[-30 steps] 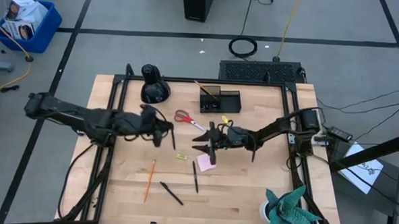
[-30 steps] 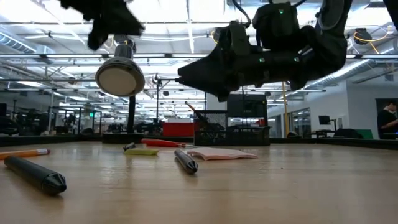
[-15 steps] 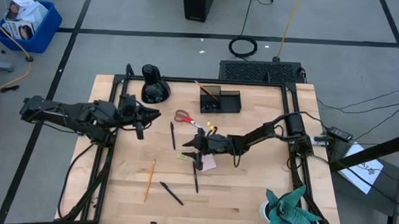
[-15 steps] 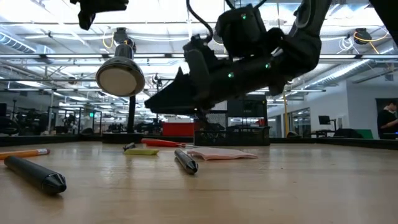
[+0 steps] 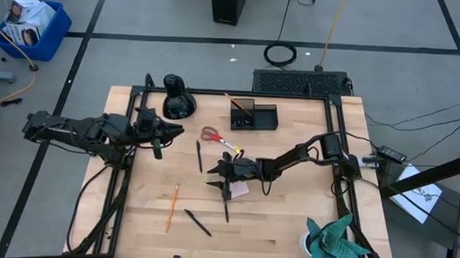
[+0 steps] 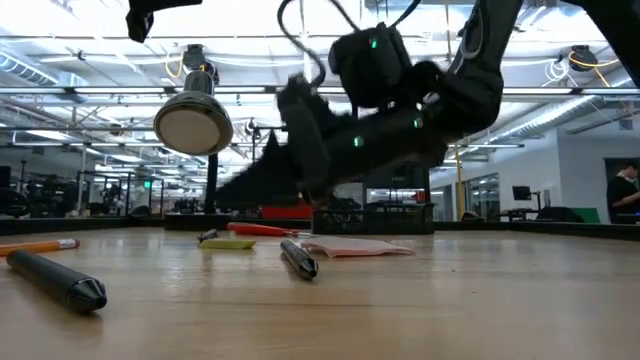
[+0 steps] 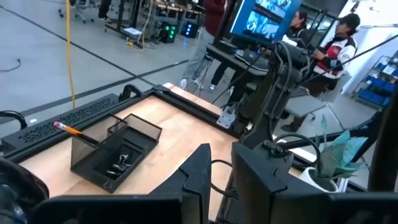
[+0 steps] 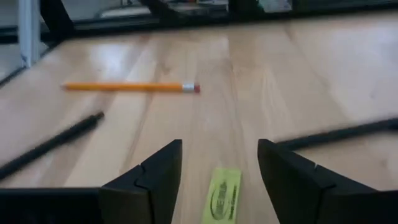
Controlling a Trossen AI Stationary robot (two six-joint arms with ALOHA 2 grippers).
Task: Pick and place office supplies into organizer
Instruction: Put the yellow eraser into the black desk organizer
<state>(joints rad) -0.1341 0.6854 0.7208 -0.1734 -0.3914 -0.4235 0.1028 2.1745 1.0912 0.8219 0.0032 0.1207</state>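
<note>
My right gripper [image 5: 217, 173] is open and hovers low over the table. In the right wrist view its fingers stand on either side of a small yellow-green bit [image 8: 222, 194] without touching it. The bit [image 5: 210, 179] lies flat beside the pink sticky-note pad [image 5: 240, 188], which the arm partly covers. Red-handled scissors [image 5: 214, 136], three black pens [image 5: 198, 155] [image 5: 225, 203] [image 5: 198, 222] and the orange pencil [image 5: 171, 207] lie on the wood. The black organizer [image 5: 253, 114] stands near the far edge with a pencil in it. My left gripper [image 5: 160, 135] is open and raised at the table's left.
A rounded black bulbous object [image 5: 177, 99] sits at the far left of the table. A teal paper plant [image 5: 334, 238] stands at the near right corner. Black frame rails [image 5: 127, 179] run along the table's sides. People show in the room beyond the table [image 7: 329, 43].
My right gripper has moved toward the table's left and near edges and dropped lower, from beside the scissors to over the yellow-green bit. My left arm has drawn back toward the left edge, away from the pen near the scissors, which lies where it was.
</note>
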